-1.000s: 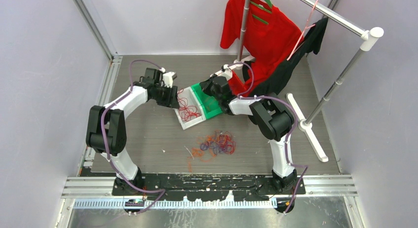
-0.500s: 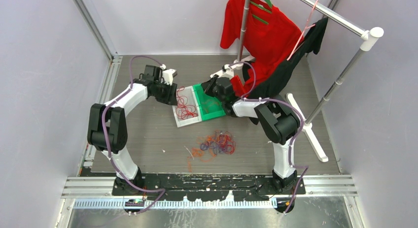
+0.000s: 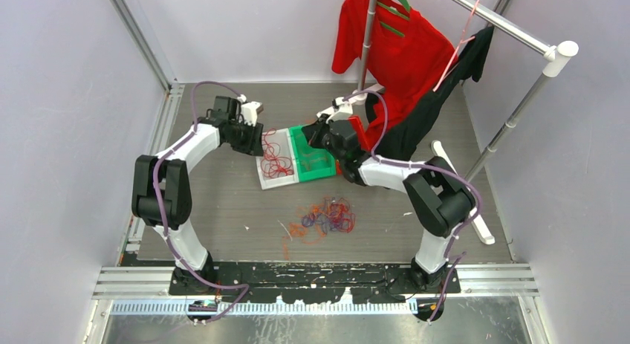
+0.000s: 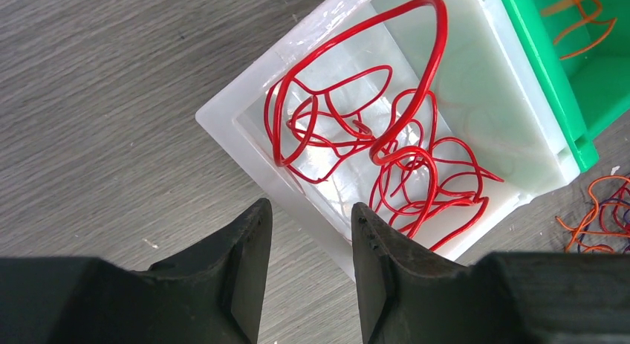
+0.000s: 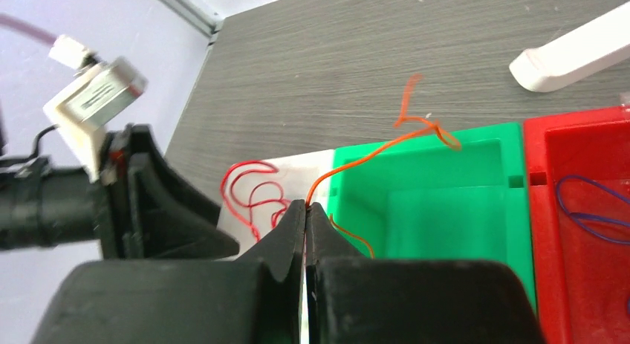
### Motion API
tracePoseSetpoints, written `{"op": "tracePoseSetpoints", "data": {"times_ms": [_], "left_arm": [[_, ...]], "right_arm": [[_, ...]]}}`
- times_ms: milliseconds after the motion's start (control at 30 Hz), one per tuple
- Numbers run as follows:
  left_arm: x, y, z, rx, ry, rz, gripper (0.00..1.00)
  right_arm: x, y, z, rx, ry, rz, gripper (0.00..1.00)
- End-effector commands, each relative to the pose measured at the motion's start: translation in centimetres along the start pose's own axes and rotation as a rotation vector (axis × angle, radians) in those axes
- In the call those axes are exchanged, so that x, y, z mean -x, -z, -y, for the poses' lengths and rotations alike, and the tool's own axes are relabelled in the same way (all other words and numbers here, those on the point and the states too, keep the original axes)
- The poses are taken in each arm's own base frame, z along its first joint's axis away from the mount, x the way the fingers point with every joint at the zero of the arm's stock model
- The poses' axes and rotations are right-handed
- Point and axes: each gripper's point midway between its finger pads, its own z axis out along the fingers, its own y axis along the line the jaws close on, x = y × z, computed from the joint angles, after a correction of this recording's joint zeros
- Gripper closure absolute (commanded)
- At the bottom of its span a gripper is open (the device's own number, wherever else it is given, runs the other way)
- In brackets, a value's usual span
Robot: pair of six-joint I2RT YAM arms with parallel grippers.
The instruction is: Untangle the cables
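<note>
The left gripper [image 4: 310, 210] shows two black fingers parted with nothing between them, poised over the near rim of a translucent white plastic bin [image 4: 486, 69] on a grey wood-grain table [image 4: 111, 99]. Glossy red wire loops [image 4: 386, 154] lie piled inside that bin. A green plastic bin [image 4: 553, 69] touching it holds a thin orange wire [image 4: 587, 10], and loose orange and purple strands [image 4: 594, 218] lie at the right edge.

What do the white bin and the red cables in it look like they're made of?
White bin: probably moulded plastic, milky and semi-glossy, with glare on its floor. Red cables: likely plastic-coated wire, smooth and shiny; the loops hold their shape, one arching above the rim.
</note>
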Motion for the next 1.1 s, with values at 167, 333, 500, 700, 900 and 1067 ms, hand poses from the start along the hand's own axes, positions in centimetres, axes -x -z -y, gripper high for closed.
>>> {"op": "tracePoseSetpoints", "data": {"times_ms": [167,333,500,700,900,1067], "left_arm": [[0.9,0.3,-1.6,0.044,0.004,0.013,0.57],[0.7,0.3,-1.5,0.040,0.008,0.013,0.57],[0.7,0.4,-1.3,0.033,0.010,0.014,0.57],[0.7,0.6,-1.1,0.021,0.005,0.015,0.57],[0.9,0.8,-1.1,0.021,-0.031,0.020,0.58],[1.1,1.0,-1.4,0.025,-0.070,0.018,0.61]], "right_arm": [[2.8,4.7,-5.0,0.117,0.150,0.039,0.99],[1.4,5.9,-3.9,0.094,0.167,0.000,0.99],[-0.3,5.7,-1.9,0.026,0.176,-0.042,0.99],[-1.8,4.3,0.4,-0.069,0.256,-0.115,0.99],[-3.5,1.9,2.9,-0.140,0.331,-0.230,0.99],[-3.6,0.0,3.3,-0.145,0.380,-0.262,0.99]]}}
